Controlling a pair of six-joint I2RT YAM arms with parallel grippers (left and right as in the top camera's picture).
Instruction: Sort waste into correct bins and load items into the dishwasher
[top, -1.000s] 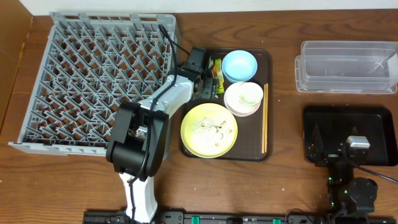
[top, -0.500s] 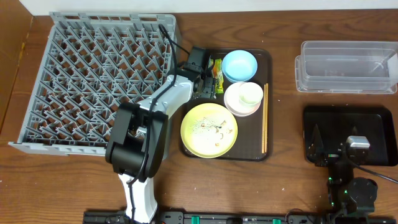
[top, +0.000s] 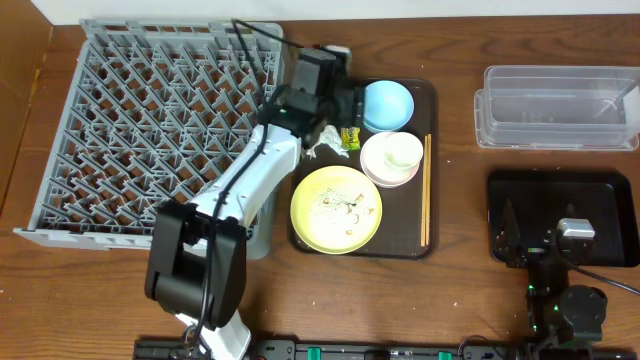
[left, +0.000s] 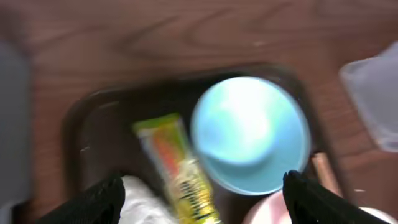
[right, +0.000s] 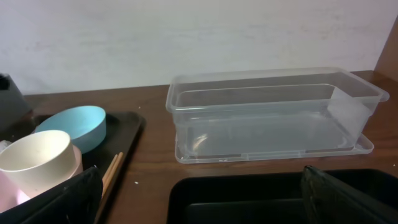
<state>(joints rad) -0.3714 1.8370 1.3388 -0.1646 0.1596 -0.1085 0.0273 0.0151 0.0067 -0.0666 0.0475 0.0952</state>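
Jaws are gaping empty on left gripper (left: 203, 185) and right gripper (right: 200, 180).
Left one is hovering over snack wrapper (left: 177, 168) and blue bowl (left: 249, 134).

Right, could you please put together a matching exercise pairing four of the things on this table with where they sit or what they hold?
Things:
1. cream cup
2. chopsticks
3. yellow plate
4. clear tub

Places or states:
a. on the bare table, beyond the black tray
b. along the right edge of the brown tray
c. inside the pinkish-white bowl
d. lying flat, with pale food scraps on it

Pairs: 1-c, 2-b, 3-d, 4-a.
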